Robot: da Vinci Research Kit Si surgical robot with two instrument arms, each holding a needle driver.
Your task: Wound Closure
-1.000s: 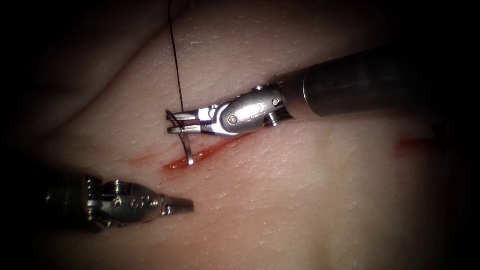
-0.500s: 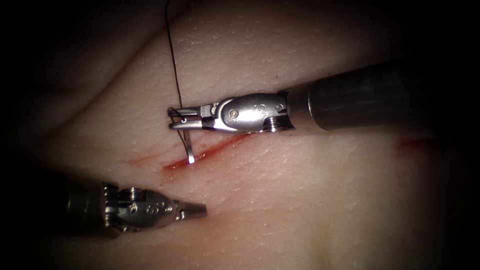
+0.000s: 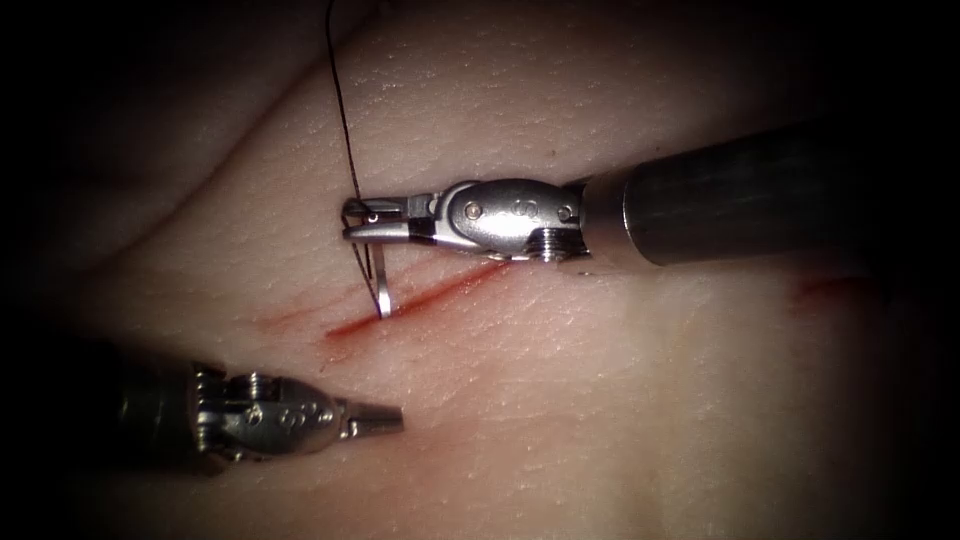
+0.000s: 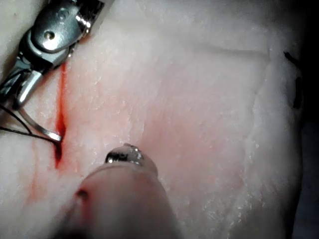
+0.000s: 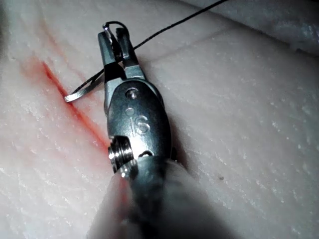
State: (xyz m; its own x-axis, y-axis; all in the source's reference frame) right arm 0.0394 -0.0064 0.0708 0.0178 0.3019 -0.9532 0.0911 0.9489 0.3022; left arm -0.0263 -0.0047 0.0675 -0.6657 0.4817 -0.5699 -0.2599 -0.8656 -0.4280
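My right hand [image 3: 362, 222] is clamped on the needle [image 3: 383, 290] near its point. The thread end rests at the red cut [image 3: 420, 300] in the tissue [image 3: 600, 400]; I can't tell whether it has entered. Thread [image 3: 345, 110] trails up and away. My left hand [image 3: 385, 420] sits closed and empty, below the cut. I judge the needle stiff, thin and slippery, best held on its body, never the tip; the tissue looks soft and yielding.

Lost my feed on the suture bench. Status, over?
Right gripper shut on needle near its tip, thread end at the cut. Left gripper shut, holding nothing, below cut. Thread trails up. Nothing in the way.
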